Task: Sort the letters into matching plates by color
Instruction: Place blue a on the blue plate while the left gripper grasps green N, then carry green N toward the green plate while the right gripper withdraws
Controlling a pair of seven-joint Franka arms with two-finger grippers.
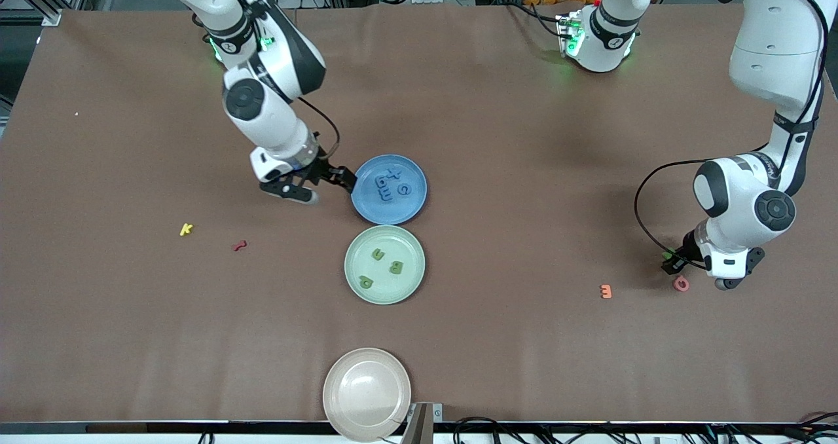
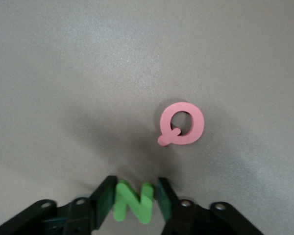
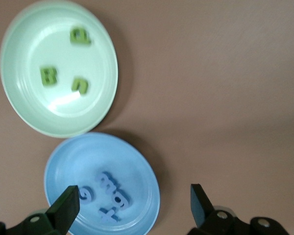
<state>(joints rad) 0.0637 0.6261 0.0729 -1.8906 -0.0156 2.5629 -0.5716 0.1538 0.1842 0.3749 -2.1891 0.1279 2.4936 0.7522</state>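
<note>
The blue plate (image 1: 412, 205) holds several blue letters (image 1: 391, 183). Nearer the front camera, the green plate (image 1: 406, 287) holds three green letters (image 1: 396, 266). My right gripper (image 1: 325, 183) hangs open and empty over the blue plate's rim (image 3: 149, 196) on the right arm's side. In the right wrist view its fingers (image 3: 68, 205) stand wide apart, and both plates show, the green plate (image 3: 103, 105) too. At the left arm's end, my left gripper (image 1: 671, 262) is low at the table, shut on a green letter N (image 2: 133, 201), right beside a pink Q (image 2: 182, 124).
A beige plate (image 1: 340, 391) sits at the table's front edge. A yellow letter (image 1: 186, 229) and a red one (image 1: 240, 245) lie toward the right arm's end. An orange letter (image 1: 605, 291) and the pink Q (image 1: 681, 283) lie near the left gripper.
</note>
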